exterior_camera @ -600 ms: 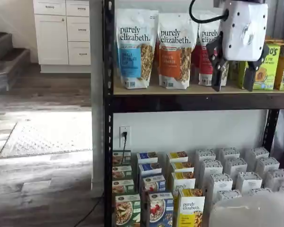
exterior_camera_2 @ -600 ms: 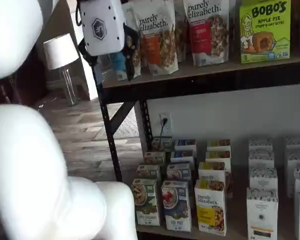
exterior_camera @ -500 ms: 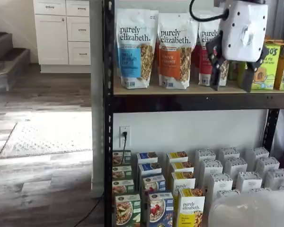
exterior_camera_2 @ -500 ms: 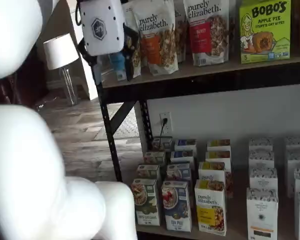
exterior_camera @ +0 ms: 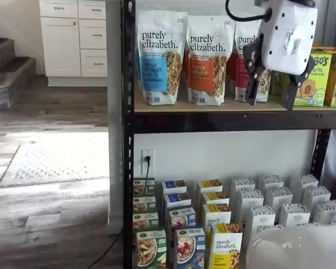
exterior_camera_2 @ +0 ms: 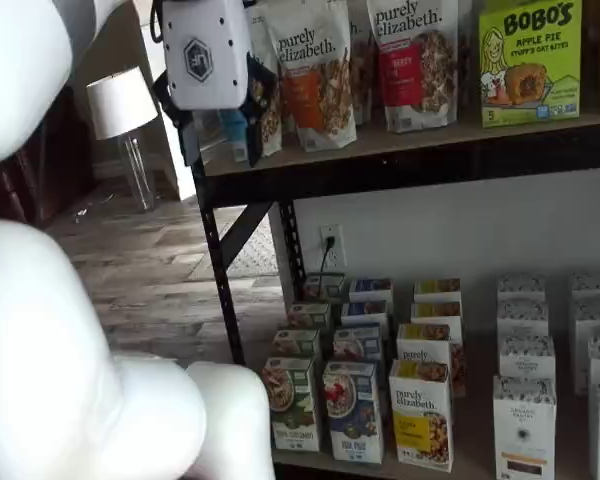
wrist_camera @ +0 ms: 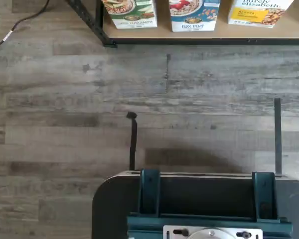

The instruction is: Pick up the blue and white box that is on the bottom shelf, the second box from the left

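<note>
Gripper (exterior_camera: pixel 271 96) sits high, upper right of a shelf view, level with the upper board and well above the target; its two black fingers hang apart with a clear gap between them and nothing in it, so released and empty. In the other shelf view the same gripper (exterior_camera_2: pixel 218 150) shows at upper left, white body over the dark fingers. Judgement: jaws are spread wide ahead of the approach so they can straddle a box later; the descent to the lower tier is not yet made. Target, the blue and white box (exterior_camera: pixel 189 248), stands upright at the front of the bottom shelf (exterior_camera_2: pixel 420 468), lower centre of frame, just beside a green-and-white box (exterior_camera: pixel 150 249) on one side and a yellow-and-white box (exterior_camera: pixel 225 245) on the other. Also seen in the other shelf view (exterior_camera_2: pixel 353 411) and, cropped, at the top edge of the wrist view (wrist_camera: pixel 194 12). Boxes are faced forward in neat files running back to the wall, like colours one behind another, presumably to leave the front one reachable. White boxes (exterior_camera: pixel 277 207) fill the files at lower right. Upper board holds tall granola pouches (exterior_camera: pixel 159 56) standing upright in a row, with yellow-green boxes (exterior_camera_2: pixel 529 60) beside them. Neighbours stand close, so finger clearance at the target looks tight.
</note>
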### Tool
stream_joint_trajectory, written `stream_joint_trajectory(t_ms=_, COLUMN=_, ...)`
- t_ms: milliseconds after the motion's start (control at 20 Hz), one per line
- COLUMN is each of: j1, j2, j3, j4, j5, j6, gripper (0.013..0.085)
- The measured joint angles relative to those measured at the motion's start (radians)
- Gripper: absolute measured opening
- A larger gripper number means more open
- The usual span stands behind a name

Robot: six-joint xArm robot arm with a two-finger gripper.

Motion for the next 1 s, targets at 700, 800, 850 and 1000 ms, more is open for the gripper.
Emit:
stream_joint_trajectory(t_ms=700, j1=0.009, j2=-0.021, j3=0.075, j4=-0.005, j5=-0.054, j6=0.001, gripper=0.0850)
stream_joint_trajectory(t_ms=800, j1=0.014, j2=-0.024, j3=0.089, j4=-0.010, j5=-0.063, j6=0.003, gripper=0.0850)
stream_joint_trajectory(t_ms=850, j1=0.017, j2=-0.025, j3=0.094, j4=-0.012, j5=-0.068, j6=0.004, gripper=0.0850)
stream_joint_trajectory(t_ms=1000, j1=0.030, j2=-0.027, j3=0.109, j4=-0.023, j5=-0.083, j6=0.012, gripper=0.0850)
